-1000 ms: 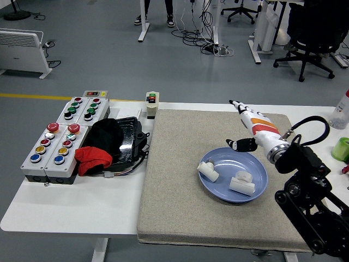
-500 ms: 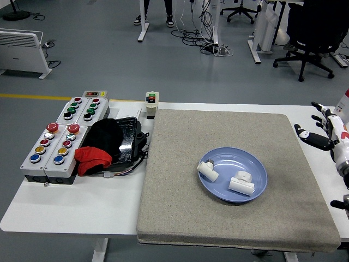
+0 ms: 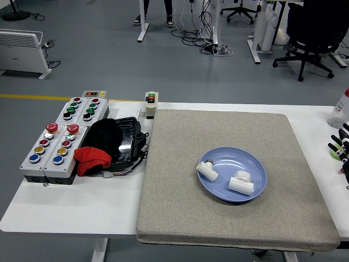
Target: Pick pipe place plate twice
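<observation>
A blue plate [image 3: 256, 166] sits on the grey mat [image 3: 180, 207], right of centre. Two white pipe pieces lie in it: one [image 3: 208, 171] at the plate's left rim, the other [image 3: 241, 183] nearer its front right. My right hand [image 3: 340, 148] shows only as black fingertips at the picture's right edge, well clear of the plate, fingers spread and holding nothing. The left arm is out of view.
Left of the mat stand grey button boxes [image 3: 62, 142], a black bundle [image 3: 117, 139] with a red cloth [image 3: 92, 159], and a small switch box [image 3: 151, 103]. A clear bottle [image 3: 341, 112] and a green object [image 3: 334, 154] stand at the far right.
My right arm has drawn back from above the plate to the right edge, now almost out of the picture. Both pipe pieces stay in the plate.
</observation>
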Action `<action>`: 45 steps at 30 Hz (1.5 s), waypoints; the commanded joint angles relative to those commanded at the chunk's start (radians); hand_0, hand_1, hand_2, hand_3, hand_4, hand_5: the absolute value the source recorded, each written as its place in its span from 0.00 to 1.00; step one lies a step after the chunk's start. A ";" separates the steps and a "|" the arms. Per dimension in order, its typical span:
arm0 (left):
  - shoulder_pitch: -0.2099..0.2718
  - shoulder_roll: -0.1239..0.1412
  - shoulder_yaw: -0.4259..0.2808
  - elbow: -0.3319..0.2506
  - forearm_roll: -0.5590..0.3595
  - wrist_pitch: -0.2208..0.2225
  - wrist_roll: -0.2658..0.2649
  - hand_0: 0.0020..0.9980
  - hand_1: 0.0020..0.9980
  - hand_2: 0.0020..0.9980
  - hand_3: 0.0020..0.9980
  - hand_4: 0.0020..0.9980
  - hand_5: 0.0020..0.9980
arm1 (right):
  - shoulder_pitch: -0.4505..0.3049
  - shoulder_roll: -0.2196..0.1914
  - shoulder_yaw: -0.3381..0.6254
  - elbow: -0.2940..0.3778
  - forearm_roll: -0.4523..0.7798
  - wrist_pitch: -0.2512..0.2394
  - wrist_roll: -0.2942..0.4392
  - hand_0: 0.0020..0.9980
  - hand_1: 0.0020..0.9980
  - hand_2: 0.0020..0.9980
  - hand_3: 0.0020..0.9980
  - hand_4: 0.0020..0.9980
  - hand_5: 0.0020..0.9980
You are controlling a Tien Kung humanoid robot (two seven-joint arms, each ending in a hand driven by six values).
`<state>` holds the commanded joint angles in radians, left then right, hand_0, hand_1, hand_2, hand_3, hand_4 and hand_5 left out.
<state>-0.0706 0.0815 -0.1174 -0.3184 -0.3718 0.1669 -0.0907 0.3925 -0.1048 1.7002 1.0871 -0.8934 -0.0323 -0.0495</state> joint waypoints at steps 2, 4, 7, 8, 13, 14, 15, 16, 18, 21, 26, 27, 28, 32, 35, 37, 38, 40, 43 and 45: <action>-0.001 0.000 0.000 0.000 0.001 0.000 0.000 0.70 0.68 0.71 0.66 0.34 1.00 | -0.002 0.001 0.007 0.000 -0.003 -0.001 0.000 0.85 0.80 0.89 0.82 0.62 0.58; -0.002 0.000 -0.001 0.000 0.001 0.000 0.000 0.70 0.69 0.71 0.66 0.35 1.00 | -0.005 0.000 0.013 0.001 -0.009 -0.001 -0.002 0.85 0.80 0.89 0.82 0.62 0.55; -0.002 0.000 -0.001 0.000 0.001 0.000 -0.001 0.70 0.69 0.71 0.66 0.35 1.00 | -0.005 0.000 0.016 0.002 -0.017 0.000 -0.003 0.85 0.80 0.89 0.82 0.62 0.55; -0.002 0.000 -0.001 0.000 0.002 0.000 -0.001 0.70 0.69 0.71 0.66 0.35 1.00 | -0.005 -0.001 0.016 0.001 -0.020 0.001 -0.005 0.85 0.80 0.89 0.82 0.62 0.55; -0.003 0.000 -0.003 0.000 0.003 0.001 -0.001 0.70 0.69 0.71 0.66 0.34 1.00 | -0.005 -0.001 0.015 0.000 -0.023 0.005 -0.010 0.85 0.80 0.89 0.82 0.62 0.54; -0.003 0.000 -0.003 0.000 0.004 0.001 -0.001 0.70 0.69 0.71 0.66 0.34 1.00 | -0.005 -0.001 0.014 0.000 -0.024 0.006 -0.011 0.85 0.80 0.89 0.82 0.62 0.54; -0.003 0.000 -0.004 0.000 0.004 0.001 -0.001 0.70 0.69 0.71 0.66 0.34 1.00 | -0.005 0.000 0.014 0.000 -0.024 0.006 -0.011 0.85 0.80 0.88 0.82 0.61 0.56; -0.003 0.000 -0.004 0.000 0.004 0.001 -0.001 0.70 0.69 0.71 0.66 0.34 1.00 | -0.005 0.000 0.014 0.000 -0.024 0.006 -0.012 0.85 0.80 0.88 0.82 0.61 0.56; -0.003 0.000 -0.004 0.000 0.003 0.001 -0.001 0.70 0.69 0.71 0.66 0.34 1.00 | -0.004 0.001 0.015 0.000 -0.025 0.006 -0.012 0.85 0.80 0.88 0.82 0.61 0.56; -0.003 0.000 -0.004 -0.001 0.004 0.001 -0.001 0.70 0.69 0.71 0.66 0.34 1.00 | -0.002 0.000 0.016 -0.003 -0.023 0.006 -0.011 0.84 0.80 0.88 0.82 0.61 0.58; -0.004 0.000 -0.005 -0.001 0.004 0.001 -0.001 0.70 0.69 0.71 0.66 0.34 1.00 | -0.002 0.001 0.016 -0.009 -0.022 0.006 -0.013 0.84 0.80 0.88 0.82 0.61 0.58; -0.004 0.000 -0.005 -0.001 0.004 0.001 -0.001 0.70 0.69 0.71 0.66 0.34 1.00 | -0.002 0.001 0.016 -0.009 -0.022 0.006 -0.013 0.84 0.80 0.88 0.82 0.60 0.59; -0.005 0.000 -0.006 -0.001 0.004 0.001 -0.001 0.70 0.69 0.71 0.66 0.34 1.00 | -0.002 0.001 0.017 -0.009 -0.022 0.006 -0.014 0.84 0.80 0.88 0.82 0.60 0.59; -0.005 0.000 -0.004 -0.001 0.004 0.001 -0.001 0.70 0.69 0.71 0.66 0.34 1.00 | 0.001 0.001 0.018 -0.009 -0.022 0.005 -0.015 0.84 0.80 0.88 0.82 0.60 0.59; -0.005 0.000 -0.005 -0.001 0.004 0.001 -0.001 0.70 0.69 0.71 0.66 0.34 1.00 | 0.002 0.002 0.019 -0.010 -0.023 0.003 -0.015 0.84 0.80 0.88 0.82 0.60 0.60; -0.005 0.000 -0.004 -0.001 0.004 0.001 -0.001 0.70 0.69 0.71 0.66 0.34 1.00 | 0.002 0.002 0.019 -0.011 -0.023 0.003 -0.016 0.84 0.80 0.88 0.82 0.60 0.60; -0.005 0.000 -0.004 -0.001 0.004 0.001 0.000 0.70 0.69 0.71 0.66 0.34 1.00 | 0.002 0.002 0.019 -0.011 -0.023 0.002 -0.016 0.84 0.80 0.88 0.82 0.60 0.60; -0.005 0.000 -0.003 0.000 0.004 0.001 0.000 0.70 0.69 0.71 0.66 0.34 1.00 | 0.002 0.003 0.019 -0.011 -0.023 0.001 -0.017 0.84 0.80 0.88 0.82 0.60 0.60; -0.004 0.000 -0.002 0.000 0.004 0.000 -0.001 0.70 0.69 0.71 0.66 0.34 1.00 | 0.002 0.003 0.018 -0.011 -0.024 0.000 -0.017 0.84 0.80 0.88 0.82 0.60 0.60; -0.004 -0.001 -0.001 0.000 0.003 0.000 -0.001 0.70 0.69 0.71 0.66 0.34 1.00 | 0.003 0.003 0.018 -0.011 -0.024 -0.002 -0.018 0.84 0.80 0.88 0.82 0.60 0.61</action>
<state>-0.0748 0.0809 -0.1183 -0.3185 -0.3686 0.1673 -0.0913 0.3954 -0.1019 1.7183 1.0761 -0.9174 -0.0347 -0.0670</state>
